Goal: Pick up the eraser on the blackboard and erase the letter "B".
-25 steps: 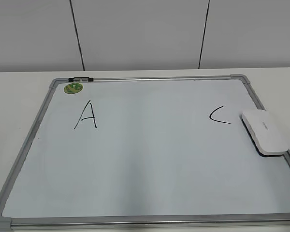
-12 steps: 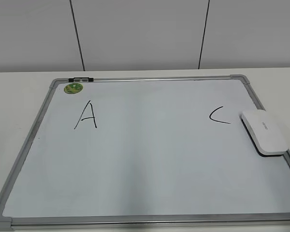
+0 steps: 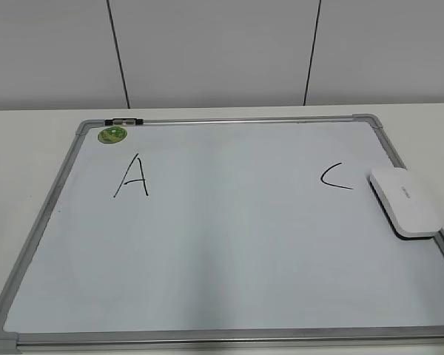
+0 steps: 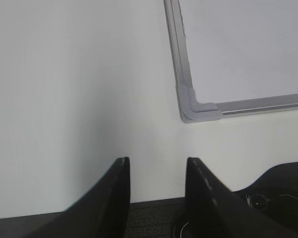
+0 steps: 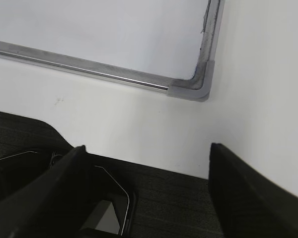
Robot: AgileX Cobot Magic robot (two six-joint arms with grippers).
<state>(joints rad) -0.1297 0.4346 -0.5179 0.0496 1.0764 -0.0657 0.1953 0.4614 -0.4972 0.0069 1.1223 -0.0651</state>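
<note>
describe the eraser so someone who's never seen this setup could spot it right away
Start at the big white blackboard with the silver-grey frame lying flat on the table. Go to its right edge, just right of the handwritten "C". The eraser lies there, a smooth, rounded white oblong block with a dark underside, the only raised object on the board, unlike the flat round green sticker at the top left corner.

One blackboard (image 3: 229, 296), one eraser (image 3: 405, 200), two letters, apparently one green sticker (image 3: 112, 134).

Left tool (image 4: 156, 166) holds its fingers slightly parted; right tool (image 5: 146, 151) gapes wide; both empty.
</note>
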